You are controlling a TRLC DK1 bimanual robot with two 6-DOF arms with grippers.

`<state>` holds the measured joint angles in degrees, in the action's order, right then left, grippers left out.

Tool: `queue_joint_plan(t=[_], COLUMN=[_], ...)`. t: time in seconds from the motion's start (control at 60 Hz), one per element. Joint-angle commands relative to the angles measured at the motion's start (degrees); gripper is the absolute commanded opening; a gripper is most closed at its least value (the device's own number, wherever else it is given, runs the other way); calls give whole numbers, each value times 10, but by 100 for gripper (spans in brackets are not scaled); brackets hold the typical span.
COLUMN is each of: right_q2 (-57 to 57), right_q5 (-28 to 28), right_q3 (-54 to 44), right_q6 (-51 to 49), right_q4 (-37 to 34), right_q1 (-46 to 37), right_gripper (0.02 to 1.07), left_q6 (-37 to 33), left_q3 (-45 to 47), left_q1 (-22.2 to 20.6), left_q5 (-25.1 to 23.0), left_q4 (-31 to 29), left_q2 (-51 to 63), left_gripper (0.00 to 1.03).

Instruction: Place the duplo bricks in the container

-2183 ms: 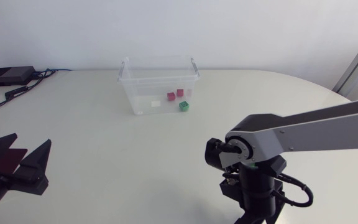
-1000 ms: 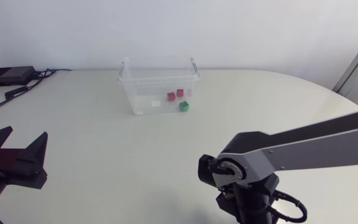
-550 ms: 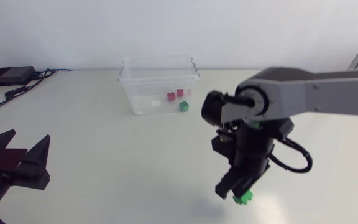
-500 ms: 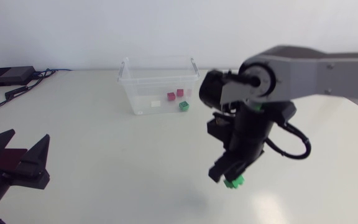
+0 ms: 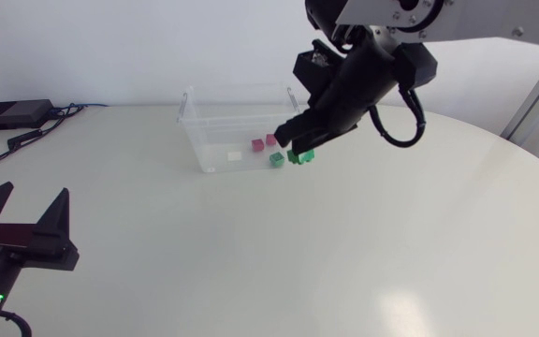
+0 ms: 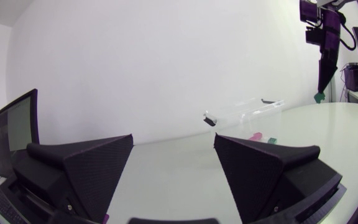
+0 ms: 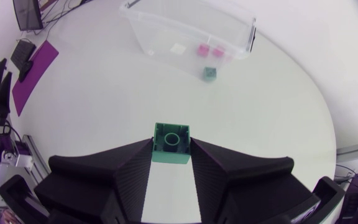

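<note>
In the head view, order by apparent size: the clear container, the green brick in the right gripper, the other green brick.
1. Clear container, far the largest.
2. Green brick in the right gripper.
3. The other green brick.

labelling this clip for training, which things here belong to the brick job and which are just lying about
Job:
container
held green brick, in the right hand
other green brick
red bricks
white brick

Lying about:
black box
cables
</note>
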<state>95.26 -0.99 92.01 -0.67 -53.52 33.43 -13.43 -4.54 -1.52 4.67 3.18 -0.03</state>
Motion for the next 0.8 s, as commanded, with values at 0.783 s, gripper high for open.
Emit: queue_joint_plan(t=[0.783], right_q2=[197], right_q5=[60], right_q3=[155], right_q6=[-14], right_q4=[271], right_q1=[-37], right_gripper=[22], left_q6=[-39], left_q3=[47], left_q1=[17], left_q5=[27], left_q4=[61], left_q2=[-8], left_gripper=[91])
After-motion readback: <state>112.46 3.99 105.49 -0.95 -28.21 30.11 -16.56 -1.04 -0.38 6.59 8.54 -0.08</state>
